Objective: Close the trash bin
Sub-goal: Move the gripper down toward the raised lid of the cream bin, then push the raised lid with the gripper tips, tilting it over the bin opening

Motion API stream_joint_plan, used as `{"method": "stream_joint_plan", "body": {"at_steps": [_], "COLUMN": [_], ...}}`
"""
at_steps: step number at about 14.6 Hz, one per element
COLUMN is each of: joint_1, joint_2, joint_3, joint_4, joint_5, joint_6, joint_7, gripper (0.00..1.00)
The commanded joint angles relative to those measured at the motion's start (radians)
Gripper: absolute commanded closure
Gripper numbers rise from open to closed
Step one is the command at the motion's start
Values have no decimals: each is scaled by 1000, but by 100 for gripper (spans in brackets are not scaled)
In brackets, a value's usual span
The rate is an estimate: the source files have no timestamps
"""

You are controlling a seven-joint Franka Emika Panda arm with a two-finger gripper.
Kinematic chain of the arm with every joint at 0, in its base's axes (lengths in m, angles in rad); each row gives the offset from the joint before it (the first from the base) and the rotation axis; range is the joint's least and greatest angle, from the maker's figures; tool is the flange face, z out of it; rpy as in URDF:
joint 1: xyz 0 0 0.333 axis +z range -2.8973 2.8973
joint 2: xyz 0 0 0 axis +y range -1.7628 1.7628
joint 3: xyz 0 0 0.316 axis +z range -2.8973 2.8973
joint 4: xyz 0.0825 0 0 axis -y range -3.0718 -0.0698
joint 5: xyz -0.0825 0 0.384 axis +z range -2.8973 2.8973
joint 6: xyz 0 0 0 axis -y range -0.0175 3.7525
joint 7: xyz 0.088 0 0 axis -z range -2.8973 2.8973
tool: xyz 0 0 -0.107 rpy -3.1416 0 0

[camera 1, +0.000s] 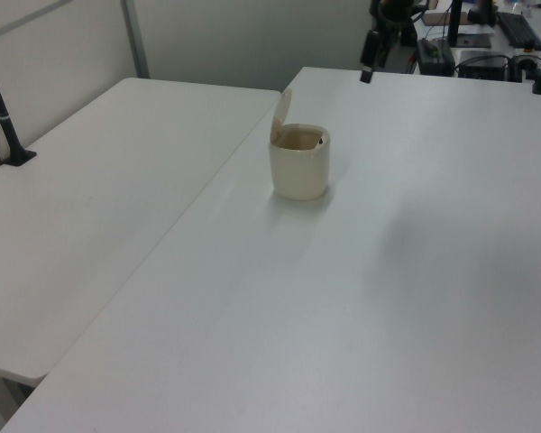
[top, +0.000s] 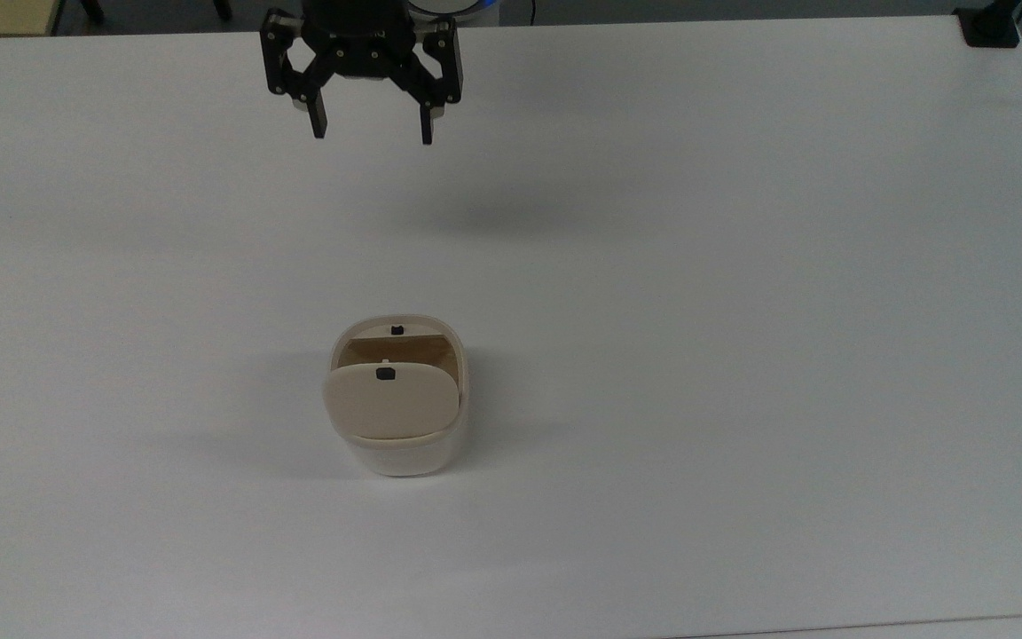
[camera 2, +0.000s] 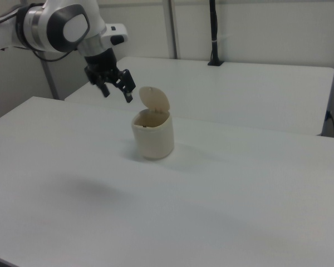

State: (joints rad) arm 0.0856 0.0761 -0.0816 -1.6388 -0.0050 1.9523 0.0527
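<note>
The trash bin (top: 400, 451) is a small cream-white tub standing on the white table (top: 742, 311). Its beige lid (top: 391, 401) stands raised on its hinge, and the tan inside and a small black button (top: 397, 330) on the rim show. In the left view the bin (camera 1: 299, 170) has its lid (camera 1: 280, 106) up on the left view's left side. In the right view the bin (camera 2: 153, 138) and its upright lid (camera 2: 155, 100) stand at mid-table. My gripper (top: 373, 135) hangs open and empty above the table, well apart from the bin. It is also seen as the gripper (camera 2: 118, 95) and the gripper (camera 1: 366, 76).
A black clamp (top: 990, 27) sits at the table's far right corner in the top view. A second white table (camera 1: 90, 180) adjoins on the left view's left, with a black pole (camera 1: 2, 113) on it. The same black pole (camera 2: 213, 33) stands behind in the right view.
</note>
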Motion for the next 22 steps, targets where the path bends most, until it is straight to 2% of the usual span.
{"method": "stream_joint_plan", "body": {"at_steps": [1, 2, 3, 5, 7, 8, 11, 14, 22], "joint_1": [35, 39, 39, 36, 36, 37, 29, 28, 28], "joint_2": [71, 89, 106, 145, 181, 197, 238, 289, 359], "joint_3": [-10, -10, -9, -9, -9, -10, -12, -21, -21], "joint_4": [39, 59, 88, 141, 174, 186, 206, 223, 241], "joint_5": [0, 0, 3, 3, 2, 2, 2, 5, 5], "joint_6": [169, 200, 224, 257, 292, 316, 391, 480, 585], "joint_7": [239, 301, 370, 528, 660, 717, 887, 996, 1073], "gripper": [20, 24, 34, 65, 90, 100, 100, 100, 100]}}
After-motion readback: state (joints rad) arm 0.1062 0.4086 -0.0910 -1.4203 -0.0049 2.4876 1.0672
